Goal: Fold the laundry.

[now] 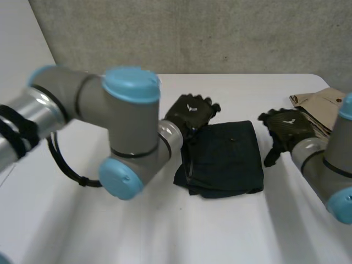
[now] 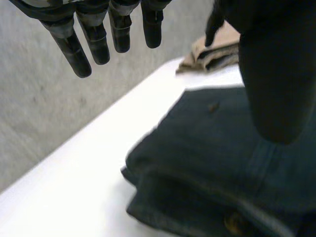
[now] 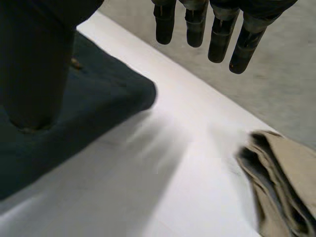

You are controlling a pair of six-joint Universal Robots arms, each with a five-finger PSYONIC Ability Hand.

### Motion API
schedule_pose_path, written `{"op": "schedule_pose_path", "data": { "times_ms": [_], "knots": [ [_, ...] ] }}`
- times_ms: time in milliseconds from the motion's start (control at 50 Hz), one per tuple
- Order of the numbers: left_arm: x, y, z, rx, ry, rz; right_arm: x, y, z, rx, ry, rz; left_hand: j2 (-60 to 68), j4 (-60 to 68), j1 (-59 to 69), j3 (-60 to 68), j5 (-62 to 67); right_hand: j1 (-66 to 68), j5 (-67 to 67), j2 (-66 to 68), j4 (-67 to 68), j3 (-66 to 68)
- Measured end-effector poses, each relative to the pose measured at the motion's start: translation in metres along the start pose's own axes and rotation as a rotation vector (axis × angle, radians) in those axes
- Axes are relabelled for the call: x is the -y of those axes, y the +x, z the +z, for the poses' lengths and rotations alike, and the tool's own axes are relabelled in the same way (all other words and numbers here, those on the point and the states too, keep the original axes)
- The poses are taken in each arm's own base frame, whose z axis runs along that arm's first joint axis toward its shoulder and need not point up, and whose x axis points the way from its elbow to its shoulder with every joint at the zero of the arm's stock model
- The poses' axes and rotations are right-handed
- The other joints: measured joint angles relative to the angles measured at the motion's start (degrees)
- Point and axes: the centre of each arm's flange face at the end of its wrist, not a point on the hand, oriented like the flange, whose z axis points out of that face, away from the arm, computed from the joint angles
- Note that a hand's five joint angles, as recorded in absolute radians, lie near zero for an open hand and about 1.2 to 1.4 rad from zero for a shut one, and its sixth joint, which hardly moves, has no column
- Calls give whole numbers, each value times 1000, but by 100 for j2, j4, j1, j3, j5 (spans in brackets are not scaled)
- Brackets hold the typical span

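I saw the dark cloth (image 1: 225,157) lying in the middle of the white desk (image 1: 165,231), already folded into a thick, nearly square bundle. My left hand (image 1: 190,113) hung over its far left corner, with the fingers straight and spread a little. It held nothing, and I could not tell if it touched the cloth. My right hand (image 1: 286,129) was just beside the cloth's right edge, near the far corner. Its fingers were straight and loose too, and it also held nothing. A tan cloth (image 1: 322,107) lay folded at the far right of the desk, well apart from the dark one. I thought the folding of the dark cloth was nearly done, and this was the gap between one fold and the next job. The near left side looked a bit messy, with layers poking out. So I thought the next move would need either a flat press to tidy that edge, or both hands sliding under the bundle to carry it over to the tan cloth. Either way, the hands had to come down gently so the layers would not slip apart.
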Motion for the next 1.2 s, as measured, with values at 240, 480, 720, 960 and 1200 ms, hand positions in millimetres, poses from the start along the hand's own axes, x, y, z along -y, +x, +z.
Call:
{"op": "schedule_pose_path", "data": {
  "times_ms": [240, 480, 720, 960, 1200],
  "knots": [
    [50, -11, -68, -169, 46, -18, -39, 1, -27, 12, -134, 226, 0, 0, 0, 0, -1, 0, 0, 0, 0, 0],
    [45, -6, -103, -187, 63, -18, -61, -21, -16, 174, -214, 433, 0, 0, 0, 0, -1, 0, 0, 0, 0, 0],
    [36, -8, -102, -171, 59, -22, -58, -18, -1, 135, -171, 419, 0, 0, 0, 0, -1, 0, 0, 0, 0, 0],
    [37, -18, -102, -146, 61, -50, -33, -52, -34, 134, -43, 64, 0, 0, 0, 0, -1, 0, 0, 0, 0, 0],
    [37, -20, -101, -140, 67, -76, -44, -88, -34, 211, 29, -83, 0, 0, 0, 0, -1, 0, 0, 0, 0, 0]
  ]
}}
